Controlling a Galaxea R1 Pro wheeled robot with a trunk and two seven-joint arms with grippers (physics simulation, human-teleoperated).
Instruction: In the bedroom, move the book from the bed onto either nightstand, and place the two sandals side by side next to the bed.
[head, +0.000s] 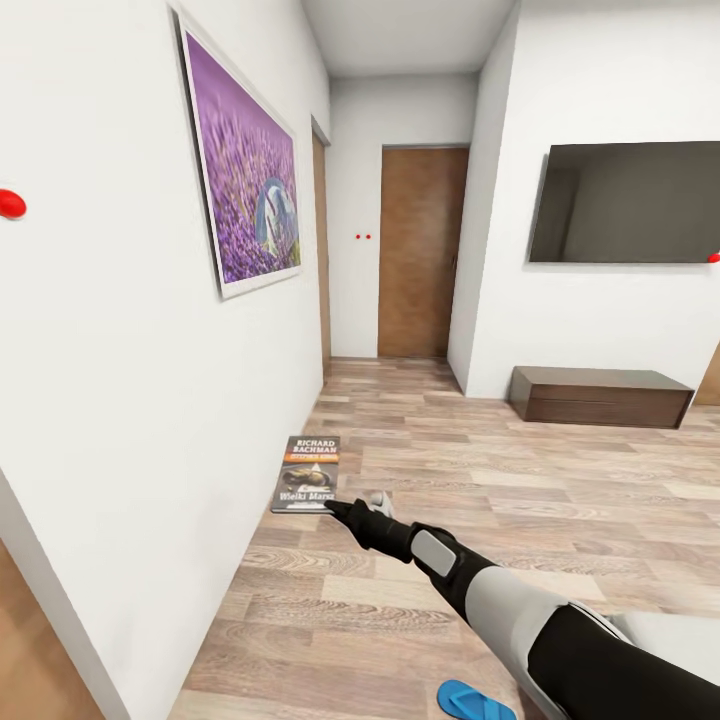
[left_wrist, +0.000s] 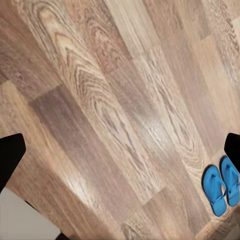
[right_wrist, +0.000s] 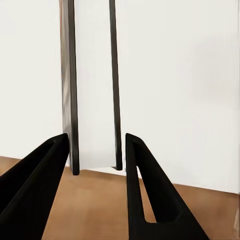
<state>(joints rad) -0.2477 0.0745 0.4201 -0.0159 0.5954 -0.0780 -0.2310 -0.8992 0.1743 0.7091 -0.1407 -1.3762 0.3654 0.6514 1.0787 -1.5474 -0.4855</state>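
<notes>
Right gripper (head: 335, 508), centre-left of frame, clamps the book (head: 308, 474) by its edge, cover up, presumably for carrying to a nightstand; left claw open and empty.

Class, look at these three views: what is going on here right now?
The robot's right hand holds the book out in front, gripped at its edge, above the wood floor beside a white wall. The two blue sandals lie side by side on the floor. The left hand's fingers hang spread apart, holding nothing.
</notes>
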